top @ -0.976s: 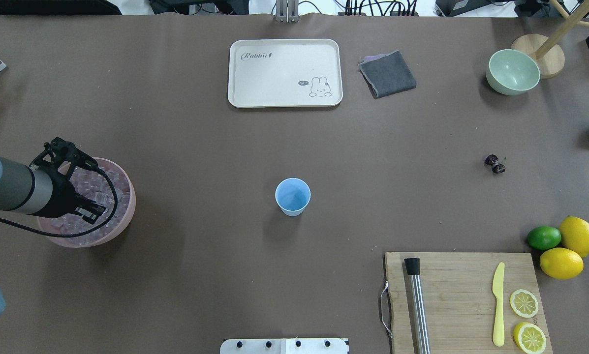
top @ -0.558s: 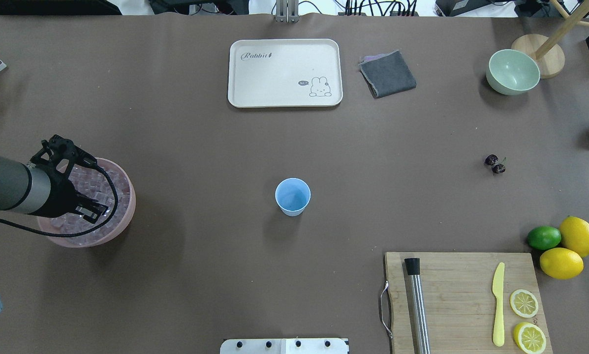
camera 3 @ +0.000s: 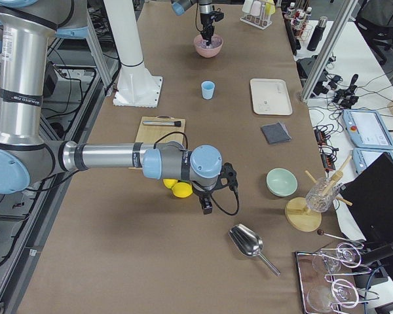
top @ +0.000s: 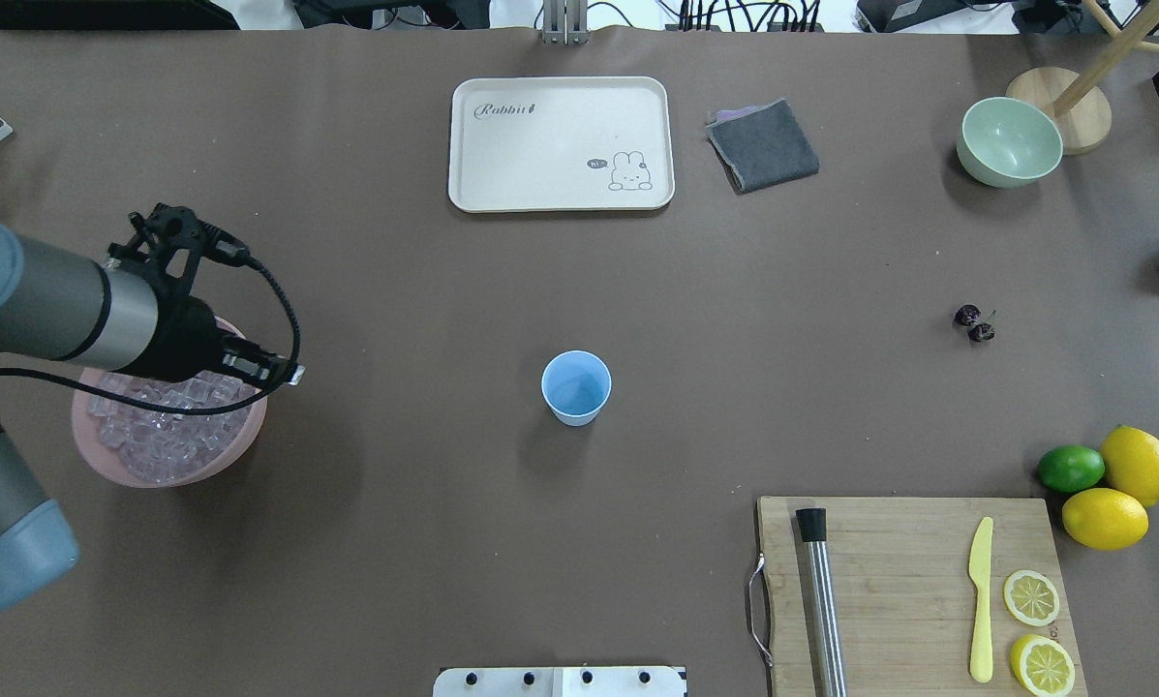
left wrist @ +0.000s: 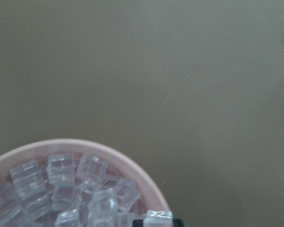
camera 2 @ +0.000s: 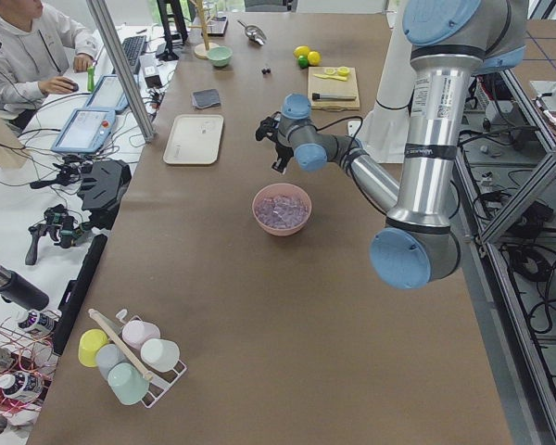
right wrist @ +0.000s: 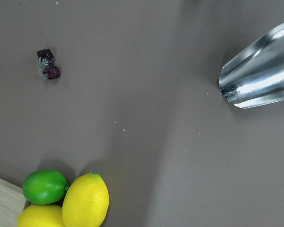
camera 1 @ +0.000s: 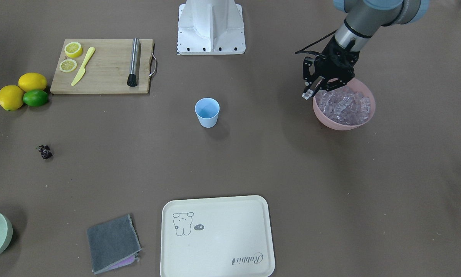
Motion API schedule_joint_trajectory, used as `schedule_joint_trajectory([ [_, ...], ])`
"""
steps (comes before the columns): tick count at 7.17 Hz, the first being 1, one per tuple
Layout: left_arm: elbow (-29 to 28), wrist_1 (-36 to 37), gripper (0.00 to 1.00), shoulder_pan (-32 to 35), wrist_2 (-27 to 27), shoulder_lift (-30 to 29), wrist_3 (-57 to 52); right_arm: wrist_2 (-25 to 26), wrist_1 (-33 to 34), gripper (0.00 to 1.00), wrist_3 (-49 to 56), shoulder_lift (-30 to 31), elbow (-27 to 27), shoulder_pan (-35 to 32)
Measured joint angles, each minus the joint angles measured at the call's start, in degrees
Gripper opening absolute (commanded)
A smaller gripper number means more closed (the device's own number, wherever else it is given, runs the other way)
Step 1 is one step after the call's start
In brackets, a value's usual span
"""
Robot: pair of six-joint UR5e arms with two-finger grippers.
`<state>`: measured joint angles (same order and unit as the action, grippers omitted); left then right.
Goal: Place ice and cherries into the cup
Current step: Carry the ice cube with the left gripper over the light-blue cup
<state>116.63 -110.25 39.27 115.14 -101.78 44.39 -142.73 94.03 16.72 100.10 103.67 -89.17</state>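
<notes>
By the pink bowl (camera 1: 344, 123), left gripper (camera 1: 308, 91) pinching one clear glassy ice cube (camera 1: 305, 95), right gripper (camera 3: 206, 208), state unclear

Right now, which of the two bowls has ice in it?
The pink bowl by the left claw holds the ice; the pale green bowl looks empty.

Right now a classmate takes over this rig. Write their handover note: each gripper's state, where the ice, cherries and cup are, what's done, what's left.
Left gripper: shut on one ice cube, above the rim of the bowl, cup side.
Right gripper: open or shut unclear; it hangs near the lemons.
Cup: upright mid-table, empty.
Other ice: in the bowl. Cherries: on bare table, right arm's side.
Done: one cube gripped. Left: drop it in the cup, more ice if wanted, then cherries.
</notes>
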Motion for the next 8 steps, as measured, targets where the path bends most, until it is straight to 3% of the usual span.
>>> schedule_joint_trajectory([
  [2, -3.9, 3.8, 0.00, -3.4, -1.4, -11.1, 8.7, 0.0, 0.0, 0.99, 0.0, -0.4, 0.0, 0.3],
  [5, -14.3, 4.9, 0.00, -9.9, -9.4, -25.5, 17.9, 0.1, 0.0, 0.99, 0.0, -0.8, -0.1, 1.1],
  [8, -20.8, 5.0, 0.00, -12.3, -13.5, -32.0, 19.9, 0.0, 0.0, 0.99, -0.1, -0.8, -0.2, 1.3],
])
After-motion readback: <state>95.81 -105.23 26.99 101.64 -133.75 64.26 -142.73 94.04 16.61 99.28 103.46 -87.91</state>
